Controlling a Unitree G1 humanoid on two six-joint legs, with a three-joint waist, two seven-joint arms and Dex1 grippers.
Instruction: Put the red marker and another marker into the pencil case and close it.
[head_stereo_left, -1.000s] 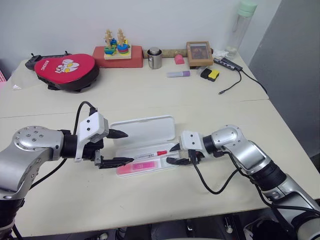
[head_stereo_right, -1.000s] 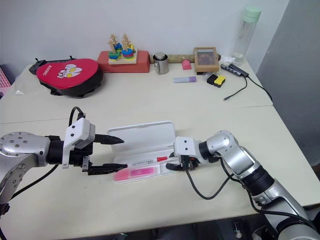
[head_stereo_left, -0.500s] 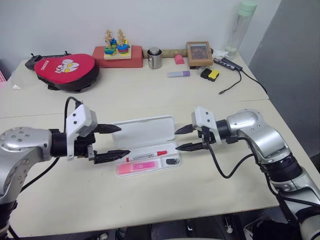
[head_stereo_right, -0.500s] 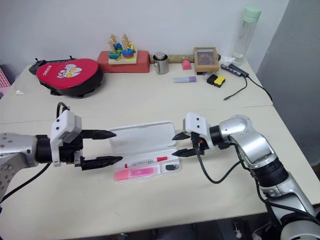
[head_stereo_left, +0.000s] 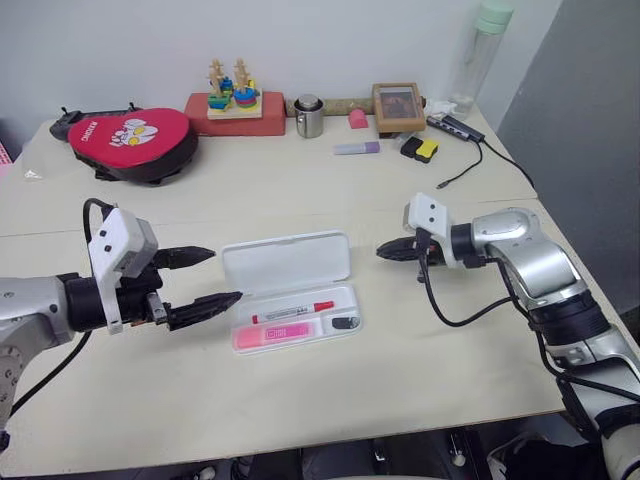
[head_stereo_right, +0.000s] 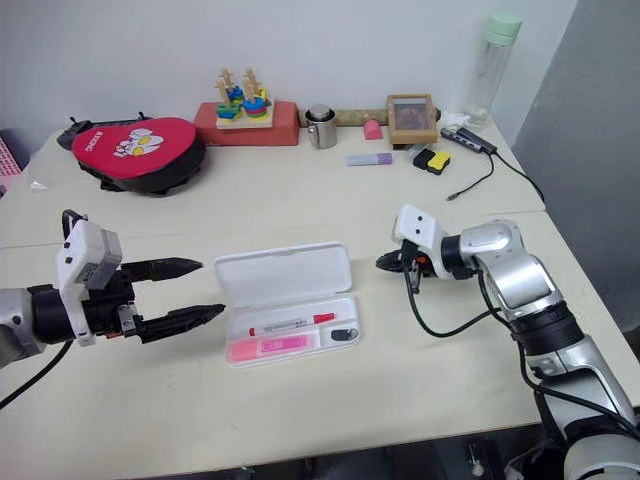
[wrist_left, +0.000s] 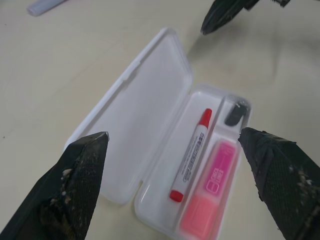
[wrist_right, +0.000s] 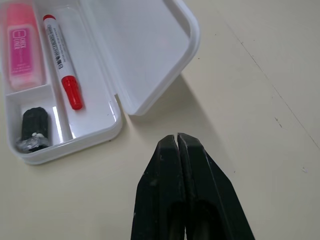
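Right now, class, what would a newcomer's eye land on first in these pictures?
The pencil case lies open mid-table, with the red marker and the bright-pink highlighter side by side in its tray. The open left tool and the shut right tool flank it, both empty.

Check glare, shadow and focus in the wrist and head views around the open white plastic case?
Left wrist view: own fingertips fairly sharp, white plastic pencil case slightly soft. Right wrist view: glare streak on the tray floor beside the small black object; soft shadow under the lid edge; shut right gripper in focus. Left eye view: even light, faint shadows, red marker readable.
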